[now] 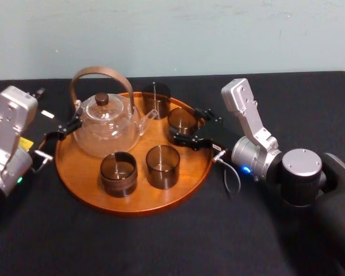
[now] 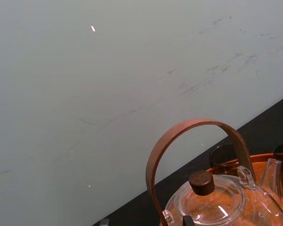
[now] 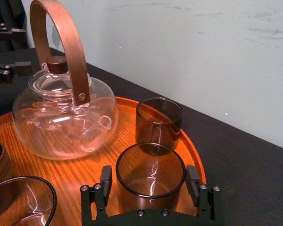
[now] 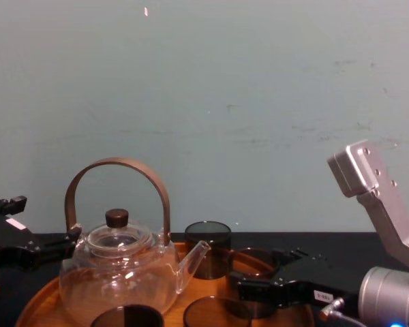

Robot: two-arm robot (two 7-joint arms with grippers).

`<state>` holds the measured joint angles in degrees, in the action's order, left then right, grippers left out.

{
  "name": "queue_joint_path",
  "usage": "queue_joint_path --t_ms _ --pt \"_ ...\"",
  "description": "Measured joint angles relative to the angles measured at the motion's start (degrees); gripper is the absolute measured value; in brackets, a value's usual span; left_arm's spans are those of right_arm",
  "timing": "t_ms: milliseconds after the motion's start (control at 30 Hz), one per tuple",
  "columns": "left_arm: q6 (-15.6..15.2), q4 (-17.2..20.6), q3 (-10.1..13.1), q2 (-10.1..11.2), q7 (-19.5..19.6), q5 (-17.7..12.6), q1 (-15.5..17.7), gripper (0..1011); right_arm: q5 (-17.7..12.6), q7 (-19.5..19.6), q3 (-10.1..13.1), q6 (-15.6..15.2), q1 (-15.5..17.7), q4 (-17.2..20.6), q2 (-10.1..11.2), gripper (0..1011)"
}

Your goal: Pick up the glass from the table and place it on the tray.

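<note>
The glass [image 1: 181, 121], a smoky clear tumbler, stands upright on the round orange-brown tray [image 1: 178, 190] near its right rim. My right gripper [image 1: 183, 125] reaches in from the right and straddles it. In the right wrist view the glass [image 3: 151, 172] sits between the black fingers [image 3: 106, 181] with a thin gap on each side, so the right gripper [image 3: 149, 175] is open. The chest view shows the same glass [image 4: 252, 262] inside the black jaws. My left gripper [image 1: 66, 127] rests open at the tray's left edge, beside the teapot.
A clear glass teapot [image 1: 106, 123] with a brown hoop handle fills the tray's left half. Three more tumblers stand on the tray: at the back [image 1: 156, 95], at the front [image 1: 163, 165] and at the front left [image 1: 118, 172]. Black table [image 1: 161, 241] surrounds the tray.
</note>
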<state>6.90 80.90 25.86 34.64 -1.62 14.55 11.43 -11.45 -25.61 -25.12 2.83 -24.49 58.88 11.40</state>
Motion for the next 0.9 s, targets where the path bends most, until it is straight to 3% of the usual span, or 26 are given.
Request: queue_joint_path --t_ms 433,633,900 --pt "0.0 0.0 0.0 0.0 0.0 0.0 0.0 1009 -0.9 -0.5 0.5 -0.6 0.5 0.6 0.4 1002" --pt "0.0 0.0 0.0 0.0 0.0 0.0 0.0 1010 -1.7 -0.7 0.9 -2.8 2.0 3.6 1.6 1002" --pt "0.0 0.0 0.0 0.0 0.0 0.0 0.0 1009 -3.2 -0.5 1.9 -5.0 6.3 10.5 4.9 1002"
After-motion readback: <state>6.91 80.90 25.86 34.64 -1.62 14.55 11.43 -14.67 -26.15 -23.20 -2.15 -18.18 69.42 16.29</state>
